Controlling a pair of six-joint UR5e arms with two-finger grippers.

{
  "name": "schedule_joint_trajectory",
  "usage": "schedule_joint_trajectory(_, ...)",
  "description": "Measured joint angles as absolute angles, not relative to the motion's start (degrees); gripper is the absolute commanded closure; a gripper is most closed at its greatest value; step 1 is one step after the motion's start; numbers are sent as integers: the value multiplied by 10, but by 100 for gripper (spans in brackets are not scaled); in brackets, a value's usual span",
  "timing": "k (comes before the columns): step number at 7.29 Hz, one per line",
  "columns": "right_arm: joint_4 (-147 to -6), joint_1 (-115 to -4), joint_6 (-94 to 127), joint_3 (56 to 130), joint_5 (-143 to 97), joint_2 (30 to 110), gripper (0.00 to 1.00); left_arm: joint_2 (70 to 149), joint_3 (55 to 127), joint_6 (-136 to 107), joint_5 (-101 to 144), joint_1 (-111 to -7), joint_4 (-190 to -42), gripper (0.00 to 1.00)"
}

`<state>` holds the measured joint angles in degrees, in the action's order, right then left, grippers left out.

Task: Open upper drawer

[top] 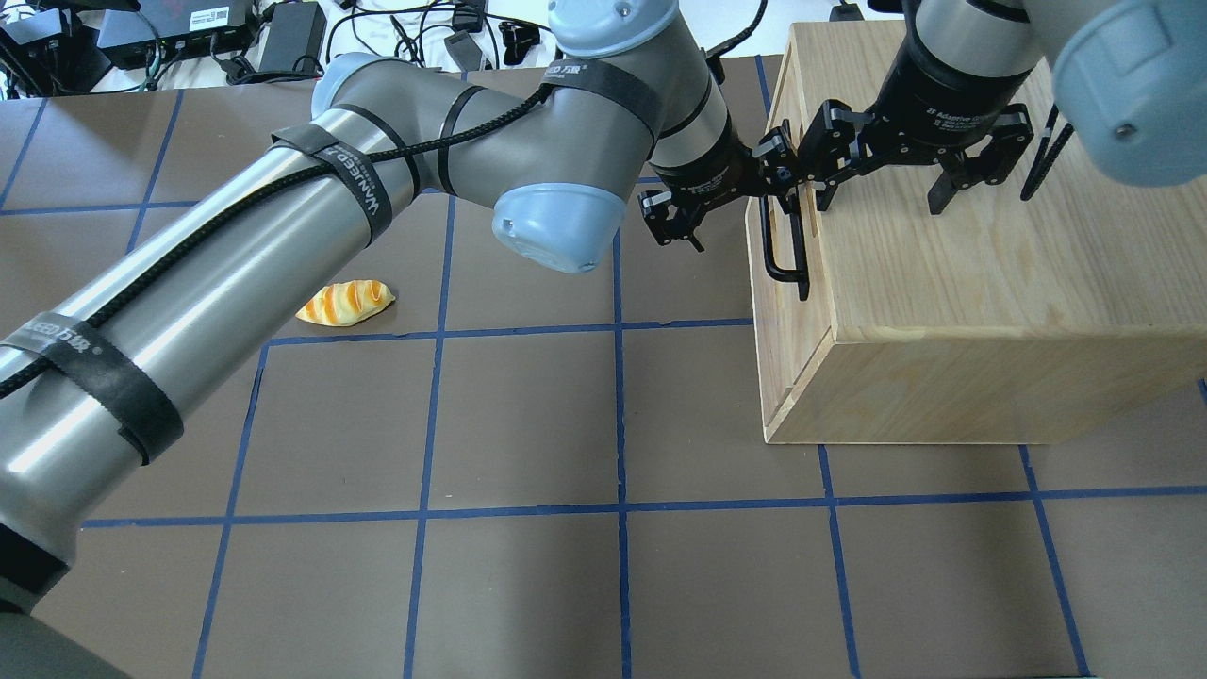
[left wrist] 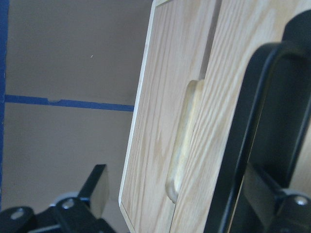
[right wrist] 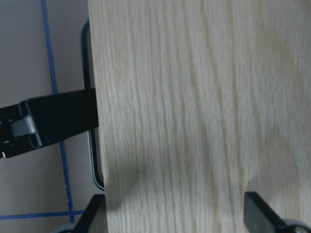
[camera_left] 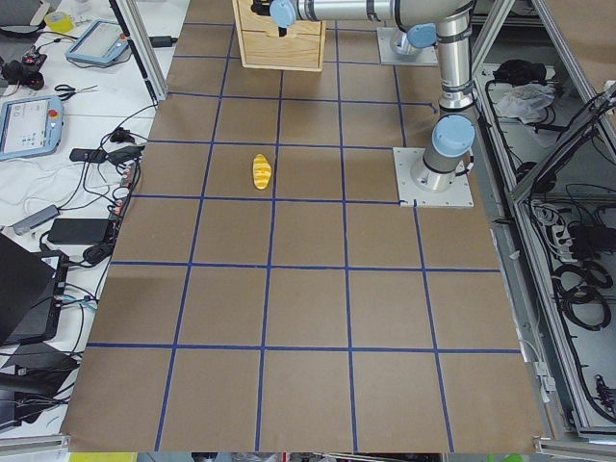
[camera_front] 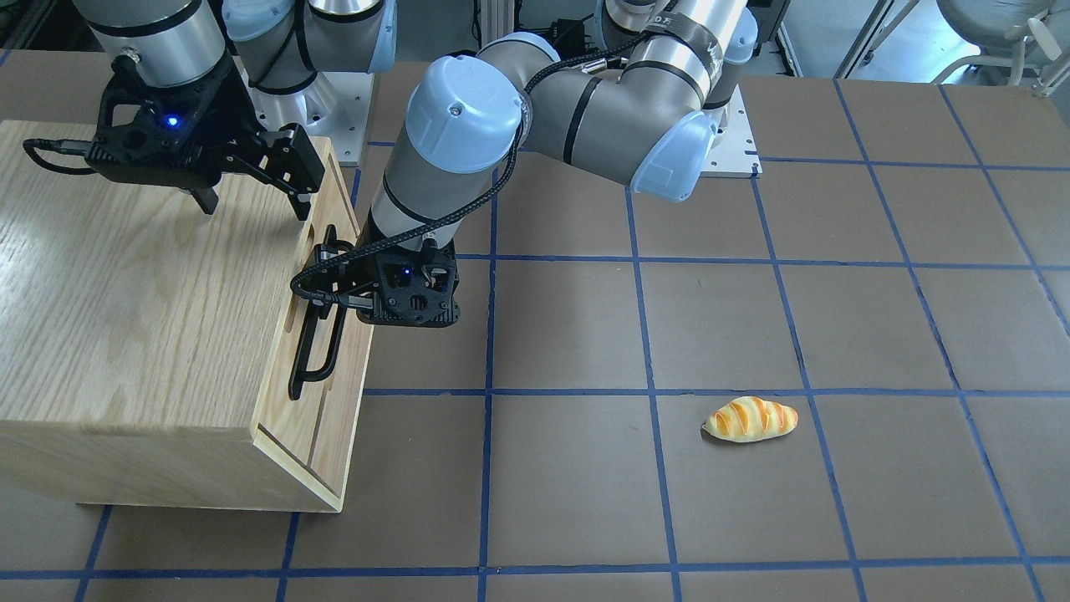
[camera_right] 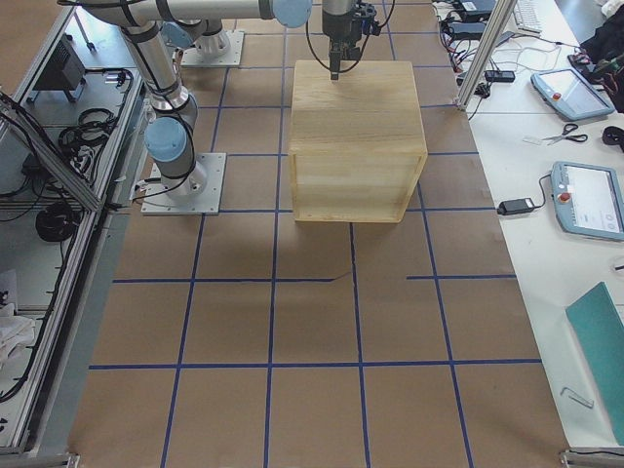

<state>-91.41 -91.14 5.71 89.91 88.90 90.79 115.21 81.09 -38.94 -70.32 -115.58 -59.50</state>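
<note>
The upper drawer (camera_front: 292,422) is the top panel of the oak cabinet's front and sits flush with the box. Its black bar handle (camera_front: 311,355) shows in the overhead view (top: 783,255) and in the left wrist view (left wrist: 243,145), beside the recessed groove (left wrist: 187,136). My left gripper (camera_front: 322,288) is open at the handle, which lies between its fingers, close to one of them. My right gripper (camera_front: 251,201) is open just above the cabinet top (top: 943,283) near its front edge and holds nothing. In the right wrist view its fingers (right wrist: 262,213) are spread over the wood.
The cabinet (camera_right: 356,117) stands on the robot's right half of the brown, blue-taped table. A toy bread roll (camera_front: 750,419) lies alone on the table's left half, also visible from overhead (top: 345,302). The left arm (top: 283,217) reaches across the middle.
</note>
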Motion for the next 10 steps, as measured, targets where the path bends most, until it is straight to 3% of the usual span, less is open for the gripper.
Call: schedule_joint_trajectory(10, -914, -911, 57, 899, 889, 908, 0, 1154, 810, -378, -732, -1154, -599, 0)
